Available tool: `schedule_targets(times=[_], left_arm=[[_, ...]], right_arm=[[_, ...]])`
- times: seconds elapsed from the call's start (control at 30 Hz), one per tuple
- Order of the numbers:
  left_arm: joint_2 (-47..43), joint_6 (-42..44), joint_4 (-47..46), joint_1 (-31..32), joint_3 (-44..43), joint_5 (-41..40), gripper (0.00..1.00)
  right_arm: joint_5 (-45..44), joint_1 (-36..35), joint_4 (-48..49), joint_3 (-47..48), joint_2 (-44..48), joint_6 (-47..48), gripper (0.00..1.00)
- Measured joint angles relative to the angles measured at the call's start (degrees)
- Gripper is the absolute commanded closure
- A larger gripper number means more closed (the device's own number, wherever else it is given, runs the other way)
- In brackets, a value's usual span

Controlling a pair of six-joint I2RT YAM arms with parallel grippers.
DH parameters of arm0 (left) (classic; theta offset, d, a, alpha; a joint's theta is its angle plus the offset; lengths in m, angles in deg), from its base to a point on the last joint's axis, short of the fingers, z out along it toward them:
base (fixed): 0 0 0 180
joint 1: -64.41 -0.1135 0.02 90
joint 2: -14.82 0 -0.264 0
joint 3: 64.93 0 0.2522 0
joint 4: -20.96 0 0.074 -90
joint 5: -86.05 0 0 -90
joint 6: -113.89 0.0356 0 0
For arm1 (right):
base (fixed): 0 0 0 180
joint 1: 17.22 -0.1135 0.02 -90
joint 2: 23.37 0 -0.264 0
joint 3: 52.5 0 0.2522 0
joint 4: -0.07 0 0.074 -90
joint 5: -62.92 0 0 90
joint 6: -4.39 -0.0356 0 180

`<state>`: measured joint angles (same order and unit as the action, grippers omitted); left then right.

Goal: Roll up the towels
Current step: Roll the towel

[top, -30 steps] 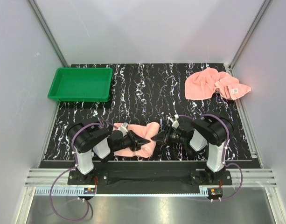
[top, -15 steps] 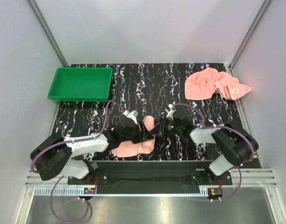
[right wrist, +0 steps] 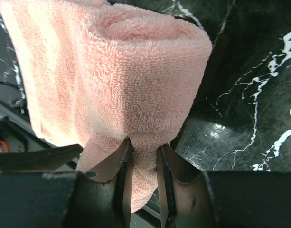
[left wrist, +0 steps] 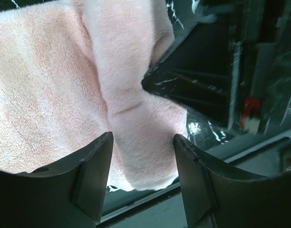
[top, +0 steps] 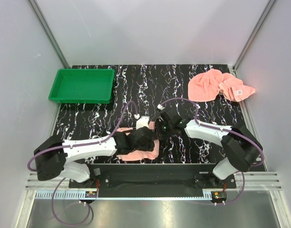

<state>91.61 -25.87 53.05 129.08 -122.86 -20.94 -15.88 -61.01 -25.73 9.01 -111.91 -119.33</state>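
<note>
Your right pincer [right wrist: 143, 148] was clamped on a pinch of the salmon-pink terry towel [right wrist: 136, 71], whose half-made roll bulged just ahead of its tips. Your left pincer [left wrist: 141, 142] stood with its jaws apart, gripping nothing. The flat spread of that towel lay just beyond it and off to its left. The second salmon-pink terry towel [top: 216, 85] lay crumpled well beyond the right pincer, near the far right corner of the black white-veined tabletop [top: 150, 85]. To roll well, I judge you needed the left pincer to take the loose edge level with the right's hold, so that both ends turned together. A lone grip would likely have coned the roll.
</note>
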Motion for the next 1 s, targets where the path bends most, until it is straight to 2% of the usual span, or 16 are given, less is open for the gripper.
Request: schedule_targets(times=[0.03, 0.17, 0.3, 0.43, 0.57, 0.7, 0.83, 0.93, 1.0], left_arm=[[0.7, -0.02, 0.76, 0.7, -0.68, -1.05, 0.42], [3.54, -1.11, 5.88, 4.9, -4.24, -6.58, 0.58], [5.66, -2.91, 11.37, 8.33, -7.61, -11.72, 0.58], [9.57, -6.75, 19.56, 11.56, -12.09, -18.16, 0.5], [16.57, -11.82, 30.95, 15.52, -19.98, -26.6, 0.33], [22.62, -14.71, 39.87, 19.06, -27.34, -31.89, 0.29], [25.14, -14.84, 37.59, 21.66, -28.89, -32.15, 0.24], [23.63, -13.16, 33.24, 22.01, -26.53, -32.04, 0.16], [22.05, -11.8, 30.18, 22.34, -23.93, -31.89, 0.14]], right_arm=[[-1.11, -0.96, -1.42, 1.07, -0.33, 0.5, 0.89], [-4.22, -4.33, -6.23, 4.72, -1.53, 2.51, 0.89], [-5.31, -6.16, -9.6, 7.76, -3.06, 5.2, 0.88], [-5.62, -6.43, -12.66, 10.71, -4.98, 7.58, 0.88], [-5.51, -6.23, -15.47, 12.5, -6.75, 8.79, 0.88], [-4.31, -5.4, -16.98, 13.97, -8.09, 9.42, 0.88], [-4.61, -5.95, -17.38, 14.88, -8.63, 9.99, 0.88], [-4.55, -6.16, -17.44, 15.23, -8.87, 10.1, 0.88], [-4.48, -6.51, -17.42, 15.61, -9.18, 10.14, 0.88]])
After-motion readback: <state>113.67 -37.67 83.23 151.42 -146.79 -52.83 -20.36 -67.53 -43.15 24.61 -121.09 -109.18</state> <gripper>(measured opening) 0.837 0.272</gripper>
